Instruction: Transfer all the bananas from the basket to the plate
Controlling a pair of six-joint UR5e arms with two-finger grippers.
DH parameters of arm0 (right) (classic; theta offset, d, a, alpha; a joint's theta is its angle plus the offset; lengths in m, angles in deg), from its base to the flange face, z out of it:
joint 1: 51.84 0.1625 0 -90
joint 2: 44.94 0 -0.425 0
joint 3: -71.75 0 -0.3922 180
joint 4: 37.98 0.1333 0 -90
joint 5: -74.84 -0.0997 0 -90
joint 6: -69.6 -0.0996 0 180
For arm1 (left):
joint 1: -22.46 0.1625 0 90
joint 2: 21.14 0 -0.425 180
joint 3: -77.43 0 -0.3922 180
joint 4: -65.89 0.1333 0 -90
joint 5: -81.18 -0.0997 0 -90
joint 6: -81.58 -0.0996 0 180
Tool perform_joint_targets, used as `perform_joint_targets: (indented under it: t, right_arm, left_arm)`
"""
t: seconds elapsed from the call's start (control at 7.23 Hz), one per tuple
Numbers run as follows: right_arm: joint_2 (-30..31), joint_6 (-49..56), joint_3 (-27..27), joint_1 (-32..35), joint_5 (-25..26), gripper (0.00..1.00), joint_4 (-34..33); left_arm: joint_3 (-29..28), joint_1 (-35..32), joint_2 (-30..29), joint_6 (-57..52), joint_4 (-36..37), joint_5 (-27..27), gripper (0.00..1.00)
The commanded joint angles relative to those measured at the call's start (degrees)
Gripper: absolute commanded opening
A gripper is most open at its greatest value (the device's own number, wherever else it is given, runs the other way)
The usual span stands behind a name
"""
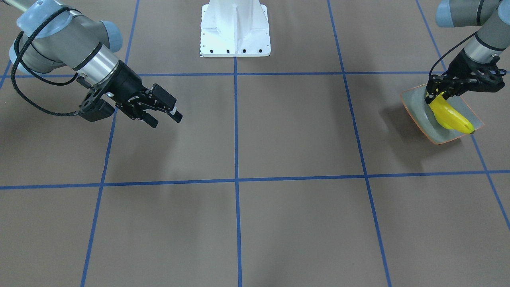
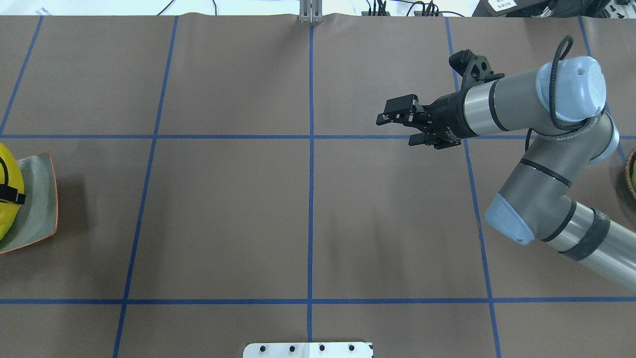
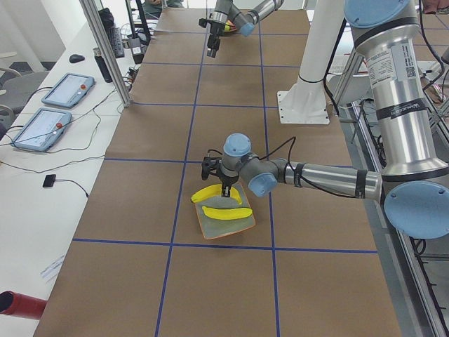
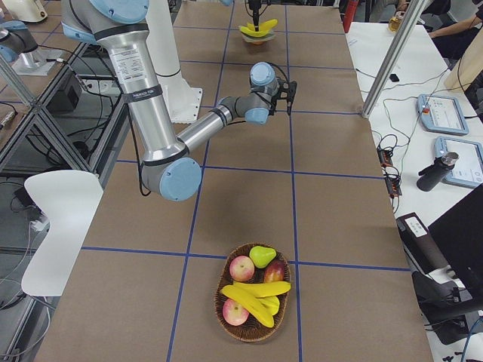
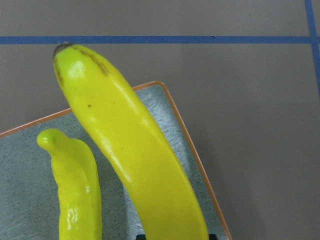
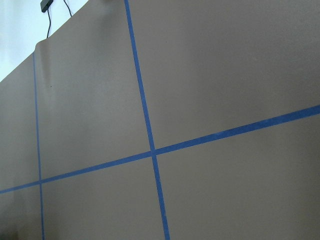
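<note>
Fingers (image 2: pixel 15 197) of left gripper (image 1: pixel 435 99) clamp banana (image 5: pixel 135 150) low over plate (image 5: pixel 20 175).
Looks lined up beside second banana (image 5: pixel 75 190) so both fit; right gripper (image 1: pixel 165 119) spread, empty, parked mid-table, likely keeping clear; two bananas (image 4: pixel 256 290) left in basket (image 4: pixel 260 336).

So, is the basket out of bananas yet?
No, not empty: bananas lie in the basket among apples and a pear; two others are at the plate.

- The plate (image 3: pixel 228 228) is sitting at the left end of the table (image 3: pixel 140 189), with one banana (image 3: pixel 228 213) lying on it and another held above it by the left gripper.
- The basket (image 4: pixel 220 305) is standing at the right end, holding two more bananas (image 4: pixel 260 289) among other fruit (image 4: pixel 241 268).
</note>
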Motion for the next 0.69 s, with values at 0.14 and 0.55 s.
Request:
perform_joint_targets:
  t: [0.14, 0.55]
  right_arm:
    - [0.1, 0.0, -0.1, 0.1, -0.1, 1.0, 0.0]
    - [1.1, 0.0, -0.4, 1.0, -0.4, 1.0, 0.0]
  left_arm:
    - [-0.3, -0.1, 0.1, 0.0, -0.2, -0.3, 1.0]
    - [0.3, -0.2, -0.3, 0.0, -0.3, -0.3, 1.0]
